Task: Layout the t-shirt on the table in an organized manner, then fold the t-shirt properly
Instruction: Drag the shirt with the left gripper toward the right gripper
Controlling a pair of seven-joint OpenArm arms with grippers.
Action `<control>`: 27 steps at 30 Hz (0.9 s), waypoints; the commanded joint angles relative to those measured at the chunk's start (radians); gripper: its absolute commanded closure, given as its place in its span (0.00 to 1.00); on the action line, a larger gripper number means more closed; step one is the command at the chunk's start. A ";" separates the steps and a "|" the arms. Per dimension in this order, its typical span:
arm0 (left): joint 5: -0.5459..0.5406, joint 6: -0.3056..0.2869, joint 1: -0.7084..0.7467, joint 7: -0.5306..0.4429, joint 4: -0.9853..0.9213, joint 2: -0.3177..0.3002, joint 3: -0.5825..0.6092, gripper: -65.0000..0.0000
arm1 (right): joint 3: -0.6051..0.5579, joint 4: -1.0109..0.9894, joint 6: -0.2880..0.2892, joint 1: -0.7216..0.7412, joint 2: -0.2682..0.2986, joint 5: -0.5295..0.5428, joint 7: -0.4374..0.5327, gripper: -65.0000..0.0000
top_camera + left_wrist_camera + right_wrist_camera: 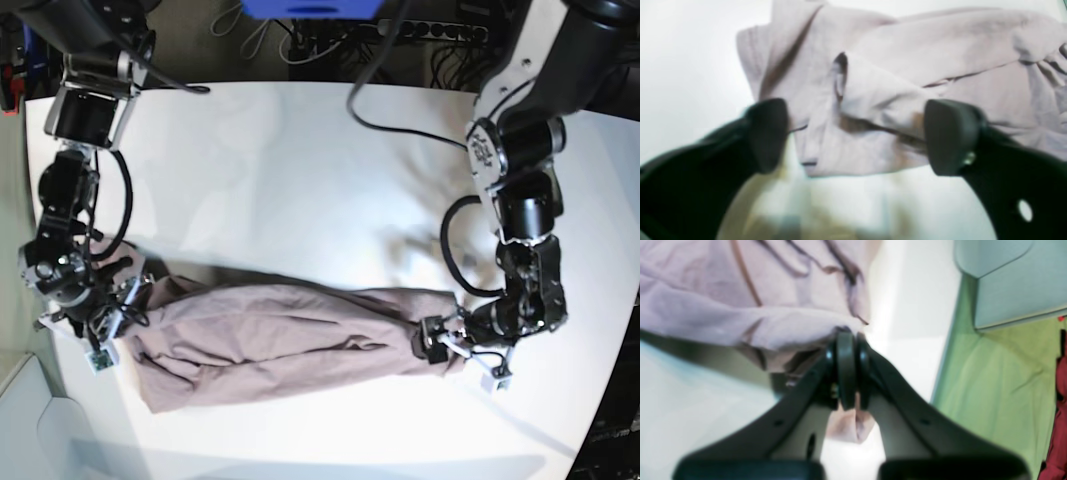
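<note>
On the table: lying stretched out long, the t-shirt (280, 340), bunched and wrinkled, near the front edge of the white table (300, 180).
Shirt shape: running side to side in the base view, rolled in on itself, not flat yet, with folds and a hem edge showing in the left wrist view (873, 93).
Left pincer: standing wide open (853, 136), with both dark pads apart and cloth lying between and behind them; holding nothing, as far as can be seen. Sitting at one end of the shirt in the base view (445, 345).
Right pincer: squeezing shut on a bit of pink cloth (848, 370) at the other end of the shirt; a small flap poking out below the pads. Seen at the far end in the base view (100, 310).
Step in hand: probably still laying out, not folding; looking like letting go at one end after pulling the shirt long.
Next move: likely needing a fresh grab on a corner or hem, then spreading the cloth wide and flat.
Watching out for: dragging the shirt into a new bunch while only one end is held.
</note>
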 commanded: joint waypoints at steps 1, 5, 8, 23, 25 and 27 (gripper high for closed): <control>-0.043 -0.036 -0.009 0.004 0.066 -0.004 0.002 0.00 | 0.003 0.018 -0.007 0.024 0.013 0.006 0.026 1.00; -0.139 -0.100 0.107 0.047 0.280 0.022 0.045 0.00 | 0.003 0.044 -0.007 0.001 0.013 0.006 0.026 1.00; -0.141 -0.059 0.167 0.047 0.373 0.034 0.113 0.00 | 0.002 0.048 -0.007 0.001 0.010 0.006 0.026 1.00; -0.138 0.053 0.172 -0.123 0.310 0.060 0.403 0.00 | 0.003 0.048 -0.007 -0.040 -0.016 0.008 0.026 1.00; -0.138 0.110 0.126 -0.169 0.204 0.065 0.430 0.00 | 0.003 0.048 -0.007 -0.052 -0.018 0.008 0.026 1.00; -0.139 0.135 0.087 -0.240 0.102 0.068 0.446 0.00 | 0.003 0.053 -0.007 -0.069 -0.018 0.008 0.026 1.00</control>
